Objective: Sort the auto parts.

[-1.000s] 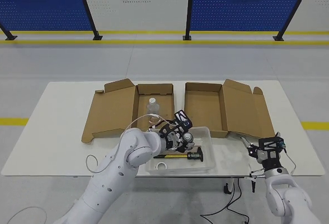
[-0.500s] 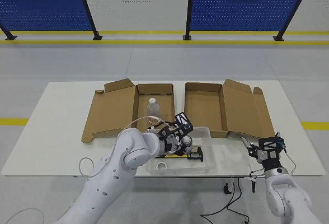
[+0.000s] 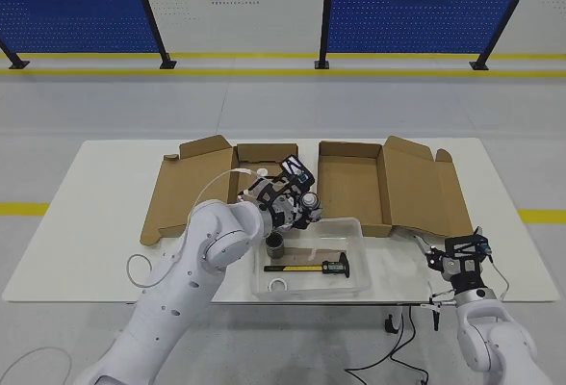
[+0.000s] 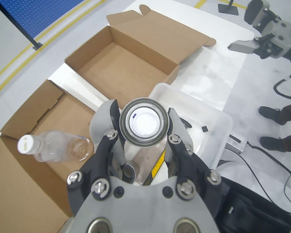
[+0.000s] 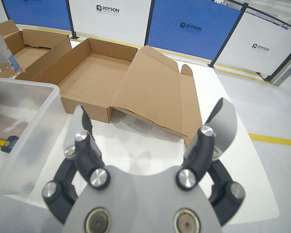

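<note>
Your left gripper [image 4: 143, 116] has its fingers clenched on a round metal part [image 4: 142, 125], held over the clear bin's [image 3: 363, 255] 11 o'clock corner; your right gripper [image 5: 150, 109] rests, fingers released, at the tabletop's [image 3: 90, 221] 4 o'clock

The cylinder [image 4: 143, 121] in the left end effector [image 4: 142, 113], low centre of the left wrist view, is shiny bare metal with a smooth white inside, and the bottle [image 4: 60, 146] at lower left is clear glossy plastic with a white cap. That end effector and the right end effector [image 5: 152, 109] have matt grey metal fingers, black plastic links and bright screws. In the right wrist view the box [image 5: 97, 78] mid-frame is matt brown cardboard, the bin [image 5: 38, 112] at left is frosted translucent plastic, and the desk [image 5: 140, 151] is smooth white with a faint sheen.
</note>
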Controlling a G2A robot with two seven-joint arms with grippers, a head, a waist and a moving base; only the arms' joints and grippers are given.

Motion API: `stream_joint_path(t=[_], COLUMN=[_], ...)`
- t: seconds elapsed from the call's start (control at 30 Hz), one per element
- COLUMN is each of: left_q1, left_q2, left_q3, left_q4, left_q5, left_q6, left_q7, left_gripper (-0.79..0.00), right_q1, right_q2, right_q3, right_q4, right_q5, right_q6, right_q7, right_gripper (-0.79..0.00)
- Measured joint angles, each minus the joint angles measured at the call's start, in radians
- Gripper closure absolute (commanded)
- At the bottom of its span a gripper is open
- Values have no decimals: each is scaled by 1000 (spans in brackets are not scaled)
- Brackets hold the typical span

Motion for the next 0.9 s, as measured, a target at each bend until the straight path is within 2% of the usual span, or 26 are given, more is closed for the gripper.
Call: stream_joint_path(t=[0.2,0.3,0.57,0.9], left_q1=[-62,-89,-169,-249], left_q2=[-11,-21,-49,-89], left_q3=[42,67,141,199], left_q4=[113,179,327,500], left_q5=[137,143,207,177], left_q6=[81,113,148,163], left_q7=[65,93,123,176], left_gripper=[0,0,0,0], right_q1=[0,0,0,0], right_q2=[0,0,0,0], right_q3=[0,0,0,0], right_q4=[0,0,0,0], right_q5=[0,0,0,0], right_q6=[0,0,0,0], right_q7=[0,0,0,0], right_gripper=[-785,-785,-785,-785])
